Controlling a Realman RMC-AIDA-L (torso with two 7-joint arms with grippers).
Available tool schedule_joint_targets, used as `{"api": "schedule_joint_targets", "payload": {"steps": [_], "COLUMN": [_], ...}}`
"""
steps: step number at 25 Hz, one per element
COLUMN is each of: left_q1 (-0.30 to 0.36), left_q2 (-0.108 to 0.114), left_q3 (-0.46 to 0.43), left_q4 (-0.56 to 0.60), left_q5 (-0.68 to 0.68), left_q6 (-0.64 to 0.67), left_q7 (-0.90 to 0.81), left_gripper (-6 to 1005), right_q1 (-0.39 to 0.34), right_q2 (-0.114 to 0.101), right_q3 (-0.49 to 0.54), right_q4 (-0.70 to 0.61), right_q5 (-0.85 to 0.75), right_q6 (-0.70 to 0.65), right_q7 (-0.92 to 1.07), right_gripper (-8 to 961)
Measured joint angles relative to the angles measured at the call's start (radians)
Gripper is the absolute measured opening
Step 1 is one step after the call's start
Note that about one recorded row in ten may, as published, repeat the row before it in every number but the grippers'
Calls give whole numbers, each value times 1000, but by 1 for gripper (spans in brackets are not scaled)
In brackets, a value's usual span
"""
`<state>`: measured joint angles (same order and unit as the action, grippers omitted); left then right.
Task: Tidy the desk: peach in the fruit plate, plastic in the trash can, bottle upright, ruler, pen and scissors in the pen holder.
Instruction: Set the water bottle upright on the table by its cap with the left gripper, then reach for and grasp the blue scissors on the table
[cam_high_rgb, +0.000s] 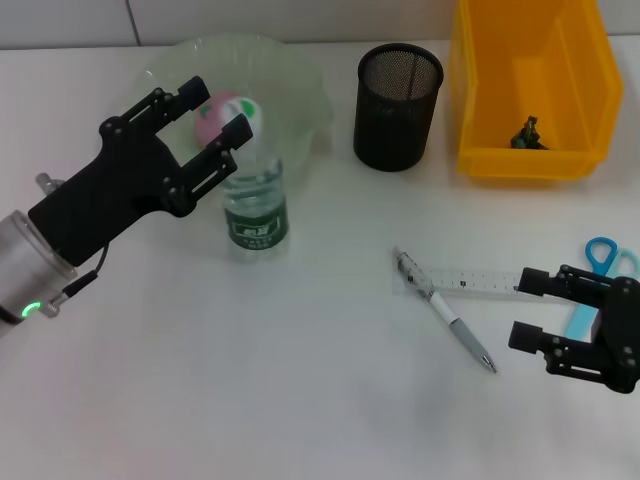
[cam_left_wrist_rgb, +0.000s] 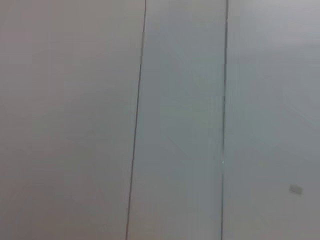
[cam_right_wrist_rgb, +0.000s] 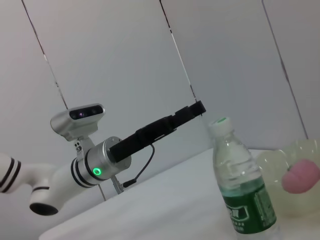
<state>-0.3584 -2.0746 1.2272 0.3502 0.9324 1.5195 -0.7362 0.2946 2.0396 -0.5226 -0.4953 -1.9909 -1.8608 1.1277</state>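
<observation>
The peach (cam_high_rgb: 222, 112) lies in the clear fruit plate (cam_high_rgb: 300, 75) at the back left. In front of the plate the bottle (cam_high_rgb: 256, 205) stands upright, green label facing me. My left gripper (cam_high_rgb: 222, 108) hovers open above them; in the right wrist view the left gripper (cam_right_wrist_rgb: 199, 107) is clear of the bottle (cam_right_wrist_rgb: 243, 192) cap. The ruler (cam_high_rgb: 478, 283) and pen (cam_high_rgb: 447, 323) lie flat at the right. The blue scissors (cam_high_rgb: 602, 258) are partly hidden behind my right gripper (cam_high_rgb: 530, 310), which is open just right of the pen.
The black mesh pen holder (cam_high_rgb: 398, 105) stands at the back centre. The yellow trash can (cam_high_rgb: 530, 160) at the back right holds a small dark scrap (cam_high_rgb: 527, 133). The left wrist view shows only wall panels (cam_left_wrist_rgb: 180, 120).
</observation>
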Motion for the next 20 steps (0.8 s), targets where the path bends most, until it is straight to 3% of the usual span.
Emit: {"api": "schedule_joint_targets", "payload": {"steps": [6,8,9,12,13,14,17,18,20], "left_q1": [37,75,75,97,107,107,111,111,109], "left_q2": [19,48,48,72,78,78,82,82,81], "left_q3": [8,9,9,8,7,7,7,7,6], "left_q4": [2,3,3,2,1,1,1,1,1], "left_q5": [33,119,119,196,233,233,273,273,296], "left_q6": [110,169,169,198,207,207,212,212,214], "left_q7": [-11,-42,-42,-53,-54,-54,-57,-57,-59], "left_gripper": [635,635,635,634,634,634,633,633,631], "right_q1": [18,28,28,56,84,84,141,177,208], "right_q2": [-13,-12,-12,-9,-11,-11,-14,-14,-11], "right_q3": [16,4,4,-41,-88,-88,-167,-239,-314], "right_q4": [-122,-323,-323,-567,-714,-714,-897,-995,-1056], "right_q5": [3,-3,-3,-69,-139,-139,-266,-361,-458], "right_q6": [-32,-35,-35,-43,-48,-48,-58,-72,-81], "right_q7": [162,355,355,605,764,764,971,1065,1143], "right_gripper": [744,744,744,744,744,744,744,744,744]}}
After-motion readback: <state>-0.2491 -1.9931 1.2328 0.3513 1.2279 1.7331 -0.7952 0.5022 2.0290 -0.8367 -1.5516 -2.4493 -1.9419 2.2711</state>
